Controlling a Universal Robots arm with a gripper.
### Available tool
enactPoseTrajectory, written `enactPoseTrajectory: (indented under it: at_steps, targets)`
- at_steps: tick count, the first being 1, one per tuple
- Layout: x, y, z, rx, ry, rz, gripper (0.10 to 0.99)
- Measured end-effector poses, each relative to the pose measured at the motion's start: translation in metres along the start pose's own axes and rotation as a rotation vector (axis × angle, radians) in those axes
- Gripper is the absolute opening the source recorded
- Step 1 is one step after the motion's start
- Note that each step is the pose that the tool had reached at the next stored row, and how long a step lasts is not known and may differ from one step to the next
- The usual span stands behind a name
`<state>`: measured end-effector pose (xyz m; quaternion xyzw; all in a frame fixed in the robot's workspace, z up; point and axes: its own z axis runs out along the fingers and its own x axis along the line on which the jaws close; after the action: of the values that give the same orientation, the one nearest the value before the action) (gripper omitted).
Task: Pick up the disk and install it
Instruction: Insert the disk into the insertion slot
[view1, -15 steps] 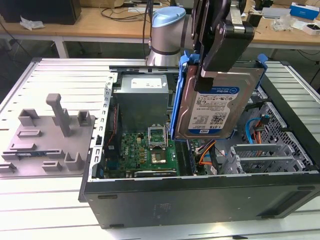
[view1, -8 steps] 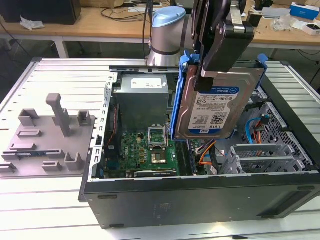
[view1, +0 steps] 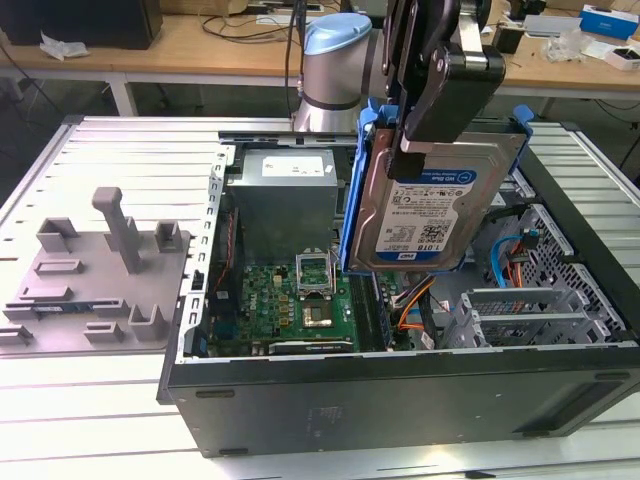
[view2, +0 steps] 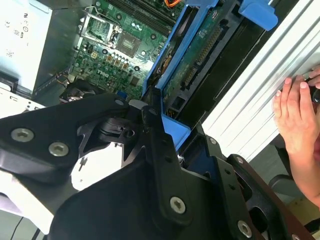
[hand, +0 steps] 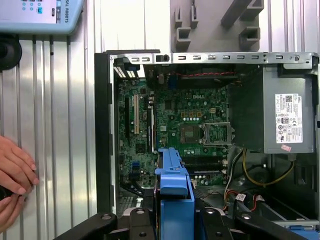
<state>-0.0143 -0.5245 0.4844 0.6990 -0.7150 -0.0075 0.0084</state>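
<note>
While my claw (view1: 432, 140) was clamped on the disk (view1: 425, 215) above the case (view1: 400, 400), I feared tilt cd snag its rails inside.

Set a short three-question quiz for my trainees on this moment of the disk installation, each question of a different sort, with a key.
1. True or false: the grey fixture lies outside the open computer case.
2. Where is the disk? A) held by the gripper in the air above the case; B) on the floor; C) in a cardboard box.
3. Fill in: in the first wrist view, a person's ____ shows over the ribbed table beside the case.
Key: 1 true; 2 A; 3 hand.
</note>
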Motion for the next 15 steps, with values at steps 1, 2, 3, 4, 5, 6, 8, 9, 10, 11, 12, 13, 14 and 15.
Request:
enactPoseTrajectory:
  at_steps: [1,2,3,4,5,6,8,9,10,11,12,13,14,15]
  targets:
    - [0.0,0.0001,0.0,0.0,0.0,0.0,0.369]
    - [0.0,0.0001,0.0,0.0,0.0,0.0,0.369]
    - [0.0,0.0001,0.0,0.0,0.0,0.0,0.369]
    - [0.0,0.0001,0.0,0.0,0.0,0.0,0.369]
    - [0.0,0.0001,0.0,0.0,0.0,0.0,0.369]
    - [0.0,-0.0001,0.0,0.0,0.0002,0.0,0.369]
    - [0.0,-0.0014,0.0001,0.0,0.0001,0.0,0.369]
    - [0.0,-0.0023,0.0002,0.001,0.0001,0.0,0.369]
    - [0.0,-0.0032,0.0001,0.001,0.0,0.0,0.369]
    - [0.0,-0.0046,0.0001,0.001,0.0,0.0,0.369]
    - [-0.0001,-0.0062,0.0001,0.001,0.0,0.0,0.369]
    - [-0.0001,-0.0087,0.0,0.001,0.0,0.0,0.369]
    - [0.0001,-0.0111,0.0,0.001,0.0,0.0,0.369]
    - [0.0004,-0.0155,-0.0001,0.001,0.0,0.0,0.369]
